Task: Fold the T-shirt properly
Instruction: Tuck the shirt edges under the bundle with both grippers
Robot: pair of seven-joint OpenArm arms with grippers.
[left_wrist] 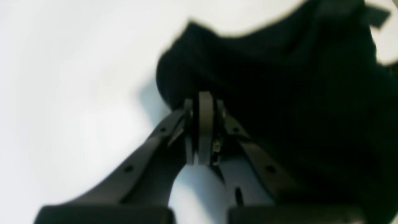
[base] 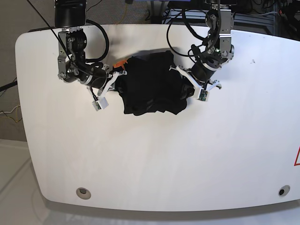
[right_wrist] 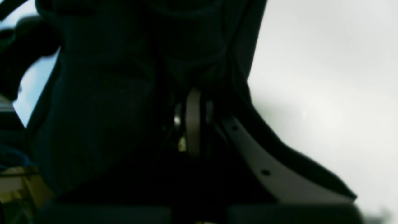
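Up close in the left wrist view, the left gripper [left_wrist: 203, 102] has its two flat grey fingers pressed together, pinching a fold of the T-shirt [left_wrist: 279, 93]. The cloth is soft, black and bunched into a lumpy heap. Under it lies the smooth white table [left_wrist: 62, 93]. The picture is blurry.

Next, in the right wrist view, the right gripper [right_wrist: 194, 99] also has its jaws squeezed tight, and dark cloth of the T-shirt [right_wrist: 108, 109] wraps all around the tips. A curved grey finger arm with small round holes shows beside it. The white table [right_wrist: 326, 77] fills the right side.

From the base view, the T-shirt [base: 152, 84] sits crumpled in a dark lump near the far middle of the rounded white table [base: 150, 159]. A small orange tag [base: 121, 63] pokes out at its edge. The right gripper [base: 118, 77] holds one side and the left gripper [base: 187, 83] holds the other.
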